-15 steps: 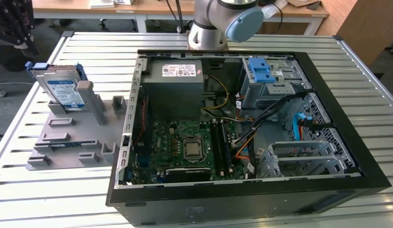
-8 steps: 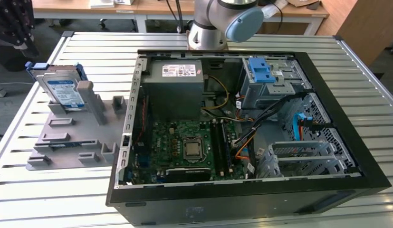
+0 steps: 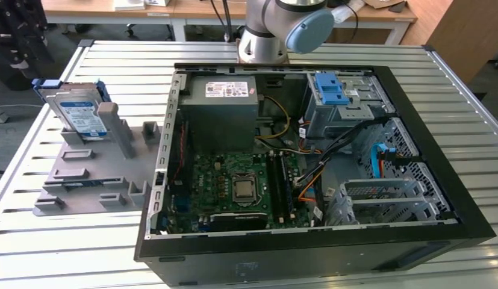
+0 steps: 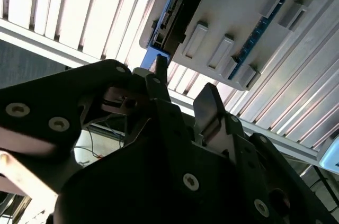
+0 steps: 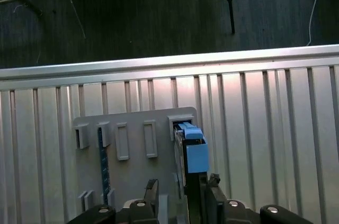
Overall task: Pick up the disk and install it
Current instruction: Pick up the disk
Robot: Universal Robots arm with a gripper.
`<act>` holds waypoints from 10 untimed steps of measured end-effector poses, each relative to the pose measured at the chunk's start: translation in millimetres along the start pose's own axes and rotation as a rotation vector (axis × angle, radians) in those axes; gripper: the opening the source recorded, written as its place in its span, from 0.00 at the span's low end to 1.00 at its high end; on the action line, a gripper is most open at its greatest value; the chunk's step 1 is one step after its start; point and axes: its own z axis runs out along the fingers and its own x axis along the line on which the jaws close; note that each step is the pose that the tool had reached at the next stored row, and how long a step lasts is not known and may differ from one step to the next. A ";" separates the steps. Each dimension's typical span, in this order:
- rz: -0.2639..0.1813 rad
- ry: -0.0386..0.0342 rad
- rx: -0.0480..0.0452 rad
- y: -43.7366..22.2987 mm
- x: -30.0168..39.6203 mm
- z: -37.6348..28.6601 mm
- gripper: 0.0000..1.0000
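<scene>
The disk [image 3: 78, 114] stands on edge in a slot of the grey fixture plate [image 3: 88, 174] at the exterior view's left, its white-and-blue label facing out and blue rails along its edges. In the first wrist view I look down on the disk's blue rail [image 5: 193, 150] in the fixture plate [image 5: 132, 144]. My gripper [image 5: 183, 182] hangs well above it, open, with nothing between the fingers. The second wrist view shows the gripper [image 4: 183, 83] open too, with the disk's dark edge [image 4: 177, 7] beyond the fingertips.
An open computer case [image 3: 441, 150] lies on the slatted metal table [image 3: 112, 66], to the right of the fixture. Inside are a grey power supply [image 3: 229, 108], a blue latch piece [image 3: 333, 90] on a metal cage, a motherboard [image 3: 241, 186] and a drive cage [image 3: 385, 195].
</scene>
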 end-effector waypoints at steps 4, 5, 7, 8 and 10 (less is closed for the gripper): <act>0.000 0.0013 0.0000 1.8 -3.7 3.7 0.59; 0.000 0.0016 0.0003 2.5 -5.2 5.4 0.59; 0.000 0.0025 0.0005 4.5 -7.4 9.1 0.59; 0.000 0.0032 0.0004 6.0 -7.9 10.8 0.59; 0.000 0.0045 0.0004 8.3 -8.8 14.5 0.59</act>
